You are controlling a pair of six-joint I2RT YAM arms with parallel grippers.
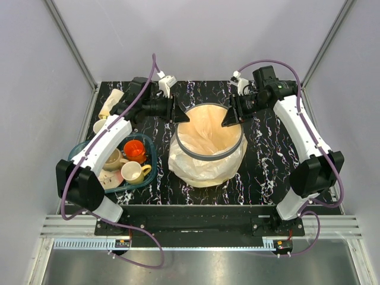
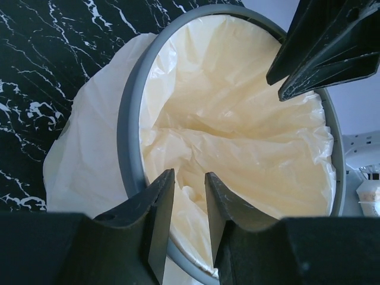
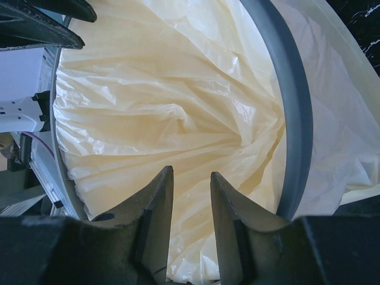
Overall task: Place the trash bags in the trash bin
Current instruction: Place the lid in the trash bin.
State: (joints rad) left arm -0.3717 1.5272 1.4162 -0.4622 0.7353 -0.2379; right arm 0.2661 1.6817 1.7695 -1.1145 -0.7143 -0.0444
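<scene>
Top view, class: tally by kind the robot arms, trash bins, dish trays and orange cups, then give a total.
robot arms: 2 (left arm, right arm)
trash bin: 1
dish tray: 1
orange cup: 1
total: 5

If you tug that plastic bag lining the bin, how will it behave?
The trash bag looks floppy and very light, given its deep creases and sagging folds. Its glossy film may slip or tear under a hard pull. Draped over the bin rim, tugging could shift it.
</scene>
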